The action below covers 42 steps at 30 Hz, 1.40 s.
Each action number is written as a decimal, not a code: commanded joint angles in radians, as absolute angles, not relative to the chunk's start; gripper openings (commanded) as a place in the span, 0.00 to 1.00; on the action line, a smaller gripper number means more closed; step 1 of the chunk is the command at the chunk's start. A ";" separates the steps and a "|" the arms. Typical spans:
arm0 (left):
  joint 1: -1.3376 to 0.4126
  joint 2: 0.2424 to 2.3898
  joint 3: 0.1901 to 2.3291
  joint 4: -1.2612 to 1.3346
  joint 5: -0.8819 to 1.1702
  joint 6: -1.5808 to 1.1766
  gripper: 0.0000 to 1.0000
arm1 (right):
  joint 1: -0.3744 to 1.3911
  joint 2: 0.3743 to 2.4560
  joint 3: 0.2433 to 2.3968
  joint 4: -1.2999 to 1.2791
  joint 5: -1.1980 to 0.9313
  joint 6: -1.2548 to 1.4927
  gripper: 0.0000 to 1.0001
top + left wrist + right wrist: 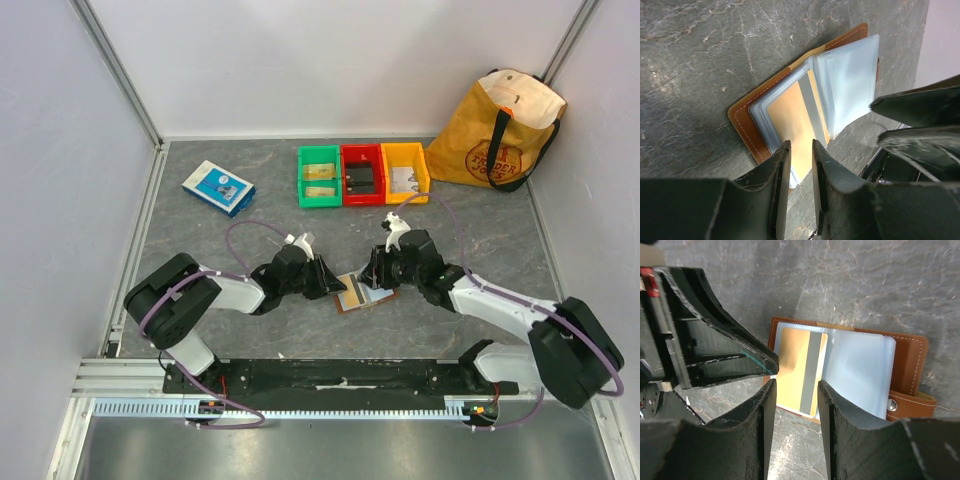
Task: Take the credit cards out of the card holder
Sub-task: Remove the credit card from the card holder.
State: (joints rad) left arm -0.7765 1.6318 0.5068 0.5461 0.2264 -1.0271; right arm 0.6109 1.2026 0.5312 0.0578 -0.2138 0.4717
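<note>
The brown leather card holder [366, 294] lies open on the grey table between my two grippers, its pale blue plastic sleeves showing. A tan-gold credit card [792, 365] with a grey band sits in the left sleeve, and also shows in the left wrist view [790, 120]. My left gripper [335, 284] has its jaws a little apart, empty, at the card holder's [747, 125] left edge, over the card's end. My right gripper [373, 272] is open and empty at the card holder's [910, 360] far edge, its tips [796, 385] just short of the card.
A blue-and-white flat box [218, 187] lies at the back left. Green [319, 176], red [361, 174] and yellow [405, 172] bins stand at the back middle. A yellow tote bag [497, 130] leans in the back right corner. Walls close in three sides.
</note>
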 commanded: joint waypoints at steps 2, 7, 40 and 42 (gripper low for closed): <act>-0.781 1.614 0.495 0.477 0.179 -0.982 0.31 | 0.585 1.307 0.508 0.146 -0.281 0.503 0.45; -0.781 1.605 0.497 0.463 0.170 -0.980 0.31 | 0.554 1.351 0.476 0.115 -0.219 0.512 0.44; -0.770 1.456 0.431 0.364 0.094 -0.954 0.34 | 0.564 1.566 0.494 0.340 -0.560 0.564 0.25; -0.765 1.430 0.417 0.354 0.091 -0.956 0.34 | 0.583 1.581 0.495 0.374 -0.575 0.586 0.19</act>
State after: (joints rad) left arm -0.7727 1.4887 0.4400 0.3759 0.1184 -0.9859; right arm 0.5549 1.5375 0.4835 0.3153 -0.5030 0.5488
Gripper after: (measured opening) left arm 0.337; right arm 0.228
